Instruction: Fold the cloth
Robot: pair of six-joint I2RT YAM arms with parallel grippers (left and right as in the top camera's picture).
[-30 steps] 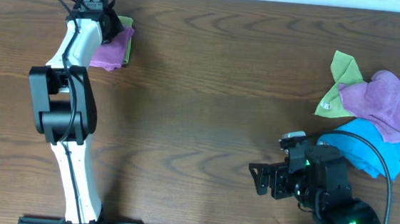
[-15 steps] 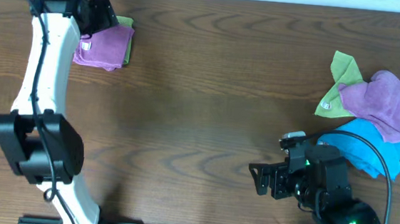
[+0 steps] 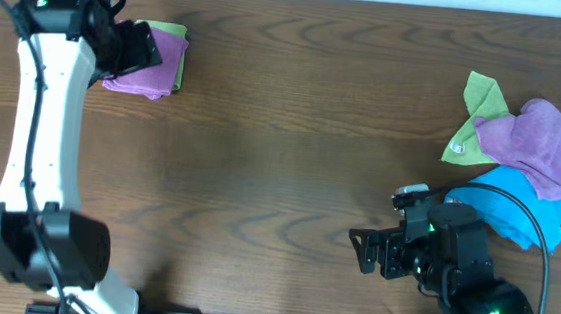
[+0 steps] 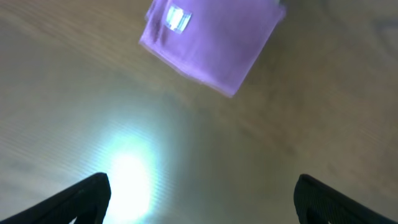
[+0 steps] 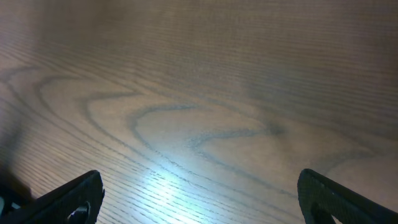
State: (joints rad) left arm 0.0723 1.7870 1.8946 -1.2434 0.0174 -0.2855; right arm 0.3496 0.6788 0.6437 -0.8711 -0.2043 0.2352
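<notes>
A folded lilac-purple cloth (image 3: 155, 69) lies flat at the table's far left, on top of a lime-green cloth (image 3: 176, 31). In the left wrist view the cloth (image 4: 208, 46) is a neat rectangle with a small white tag showing. My left gripper (image 3: 136, 49) hovers at its left edge, open (image 4: 199, 202), with only bare wood between the fingers. A second purple cloth (image 3: 542, 148) lies crumpled at the far right. My right gripper (image 3: 363, 252) stands open (image 5: 199, 199) above bare table near the front right.
At the right, a lime-green cloth (image 3: 480, 105) and a bright blue cloth (image 3: 522, 211) are heaped with the crumpled purple one. The blue cloth lies close behind my right arm. Wooden table (image 3: 290, 158) runs between the two arms.
My left gripper has opened and let go of the folded purple cloth. The left arm has swung back to the left, away from the cloth. The right arm has not moved.
</notes>
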